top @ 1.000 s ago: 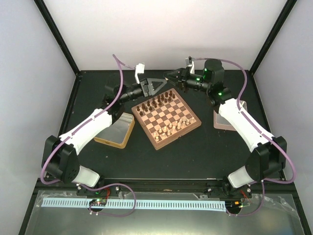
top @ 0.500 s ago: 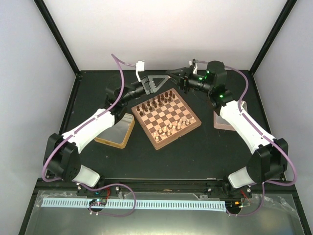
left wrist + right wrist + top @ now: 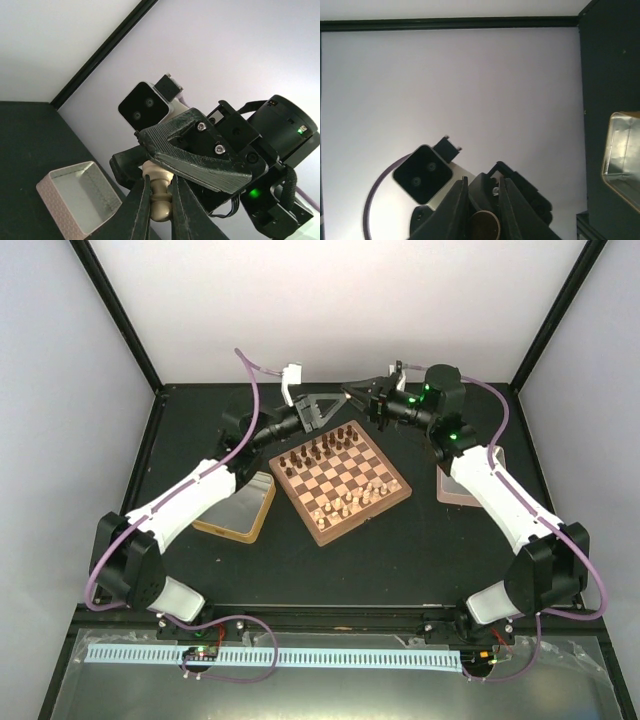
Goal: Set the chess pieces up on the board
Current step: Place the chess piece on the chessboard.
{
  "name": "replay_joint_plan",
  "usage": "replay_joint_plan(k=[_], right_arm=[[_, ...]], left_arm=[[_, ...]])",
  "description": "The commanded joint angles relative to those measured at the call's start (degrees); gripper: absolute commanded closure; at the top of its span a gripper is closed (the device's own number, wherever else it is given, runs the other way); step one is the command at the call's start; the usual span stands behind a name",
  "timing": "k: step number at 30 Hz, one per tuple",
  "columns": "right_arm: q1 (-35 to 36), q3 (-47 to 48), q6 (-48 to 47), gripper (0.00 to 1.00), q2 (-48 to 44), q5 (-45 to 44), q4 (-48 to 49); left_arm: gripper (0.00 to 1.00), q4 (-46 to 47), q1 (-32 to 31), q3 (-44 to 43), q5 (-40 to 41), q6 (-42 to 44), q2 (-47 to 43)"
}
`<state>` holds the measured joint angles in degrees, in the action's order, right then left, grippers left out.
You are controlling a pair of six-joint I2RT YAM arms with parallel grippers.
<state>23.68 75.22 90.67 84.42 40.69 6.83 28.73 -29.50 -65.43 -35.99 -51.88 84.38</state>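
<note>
Where your two arms meet above the table [image 3: 400, 560], your left gripper [image 3: 160, 186] is clenched on a pale piece [image 3: 160, 202], its two fingers pressing the piece's waist from either side. Your right gripper [image 3: 483, 187] is clenched on the same piece. In the left wrist view, its grey finger [image 3: 200, 162] covers the end that sticks out past your left fingertips. In the right wrist view, the round brown base [image 3: 485, 227] sits squeezed between the right fingers. The piece hangs in the air, held by both grippers and touching nothing else.

The board [image 3: 340, 478] lies below the grippers on their near side, turned cornerwise, with its far corner near the spot where the fingertips meet. Dark pieces [image 3: 322, 448] stand in rows along the board edge closest to your left gripper. Pale pieces [image 3: 356, 500] stand along the opposite edge, well apart from both grippers, and bare squares separate the two groups.

Back along your left arm from its gripper, a tan tray [image 3: 265, 510] lies partly under the forearm, just beside the board's left corner, with a silver tray [image 3: 238, 502] inside it. Back along your right arm from its gripper, a pink tray [image 3: 450, 490] lies partly under that forearm, near the board's right corner but apart from it.
</note>
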Motion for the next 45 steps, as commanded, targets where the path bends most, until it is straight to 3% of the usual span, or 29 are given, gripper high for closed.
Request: replay_joint_plan(k=[1, 5, 8, 14, 18, 26, 45], right_arm=[[-1.4, -0.1, -7.0, 0.79, -1.0, -2.1, -6.2], [-6.1, -1.0, -20.5, 0.55, -3.0, -6.5, -16.6], [-9.7, -2.8, -30.4, 0.46, -4.8, -10.6, -23.8], [-13.8, -7.0, -46.0, 0.44, -9.2, -22.6, -34.9], [-14.2, -9.3, -51.3, 0.43, -11.2, -30.1, -39.7], [-14.3, -12.6, -56.2, 0.43, -13.2, -36.0, -43.9], [-14.3, -15.7, -58.9, 0.43, -14.8, -37.7, -46.8]], left_arm=[[0.98, -12.6, -1.3, -6.0, 2.5, 7.8, 0.1], [0.98, -34.0, -1.3, -12.0, 5.4, 14.6, 2.6], [0.98, -50.0, -1.5, -16.1, 6.2, 18.8, 6.5], [0.99, -75.5, -3.6, -32.4, 11.2, 25.2, 20.9], [0.98, -85.5, -7.0, -45.2, 14.5, 28.1, 31.5], [0.98, -92.4, -10.3, -61.5, 13.4, 28.2, 46.4], [0.91, -82.1, -11.5, -62.0, 10.5, 26.6, 53.8]])
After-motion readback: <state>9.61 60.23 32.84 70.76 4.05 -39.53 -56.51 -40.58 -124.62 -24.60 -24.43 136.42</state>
